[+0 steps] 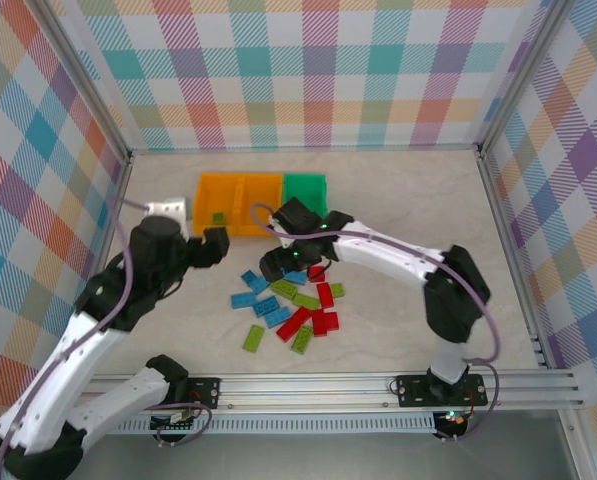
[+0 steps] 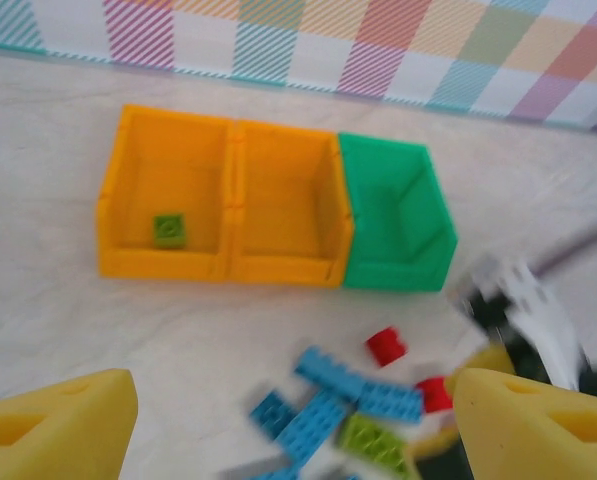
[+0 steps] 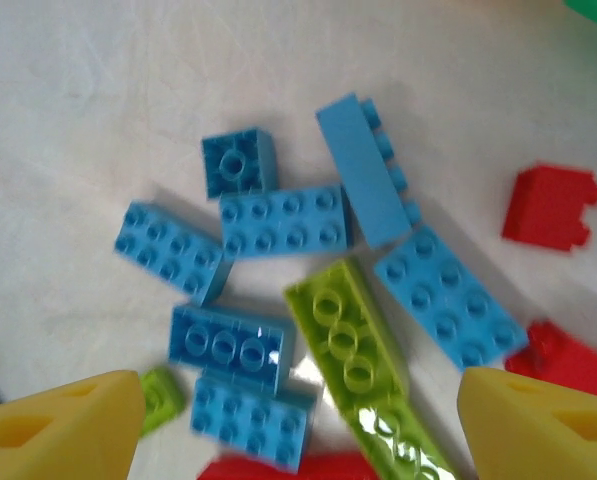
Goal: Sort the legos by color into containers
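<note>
1 green lego [image 2: 169,230] lies in the left orange bin [image 2: 158,264].

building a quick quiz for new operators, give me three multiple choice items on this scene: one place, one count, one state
1. Where in the row is the green bin? A left end B middle C right end
2. How many bricks lie in the left orange bin? A none B one C three
3. How is the right gripper? A open B shut on a red brick C shut on a blue brick
C: it sits right of both orange bins. B: a single green brick lies there. A: its fingers stand wide apart above the pile.
</note>
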Robot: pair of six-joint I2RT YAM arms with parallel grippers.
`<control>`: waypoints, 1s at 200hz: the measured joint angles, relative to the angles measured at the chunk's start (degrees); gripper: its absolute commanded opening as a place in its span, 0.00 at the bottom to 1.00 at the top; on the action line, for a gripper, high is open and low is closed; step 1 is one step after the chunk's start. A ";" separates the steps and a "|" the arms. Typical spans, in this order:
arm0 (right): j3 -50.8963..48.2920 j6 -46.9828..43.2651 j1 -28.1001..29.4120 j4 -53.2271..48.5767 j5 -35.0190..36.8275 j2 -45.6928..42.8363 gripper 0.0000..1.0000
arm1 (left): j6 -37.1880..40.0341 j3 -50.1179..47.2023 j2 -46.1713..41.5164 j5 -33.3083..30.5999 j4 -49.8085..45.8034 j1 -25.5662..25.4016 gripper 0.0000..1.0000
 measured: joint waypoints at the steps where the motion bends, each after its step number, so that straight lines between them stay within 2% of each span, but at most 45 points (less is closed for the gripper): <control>1: 0.22 0.00 0.00 -0.07 0.11 0.26 0.77 | 0.17 -0.35 -0.66 0.00 -0.35 0.00 0.83; 20: 6.27 -1.03 0.02 -1.09 1.81 7.54 0.71 | 3.63 -4.55 -8.22 1.25 -3.72 -0.02 0.86; 39: 11.82 -2.01 -0.07 -2.43 3.37 13.68 0.65 | 6.93 -7.50 -12.66 5.53 -5.49 -0.02 0.90; 66: 17.75 -2.82 -0.07 -4.00 5.60 20.17 0.53 | 9.81 -10.05 -13.31 11.58 -5.86 -0.02 0.92; 81: 19.71 -3.17 -0.09 -4.85 6.45 22.43 0.43 | 10.60 -10.45 -13.09 13.38 -6.05 -0.02 0.94; 100: 21.75 -3.76 -0.11 -5.77 7.08 24.52 0.37 | 11.47 -10.45 -12.50 14.60 -5.99 -0.02 0.96; 139: 23.19 -4.24 -0.13 -6.84 8.13 25.77 0.23 | 11.93 -11.04 -11.17 15.72 -5.55 -0.02 0.99; 177: 22.27 -4.74 -0.50 -6.54 9.38 24.44 0.21 | 11.91 -11.13 -10.80 16.09 -5.11 -0.02 1.00; 200: 16.92 -5.09 -0.98 -4.57 11.65 17.53 0.20 | 11.87 -11.13 -10.56 16.63 -3.67 -0.02 1.00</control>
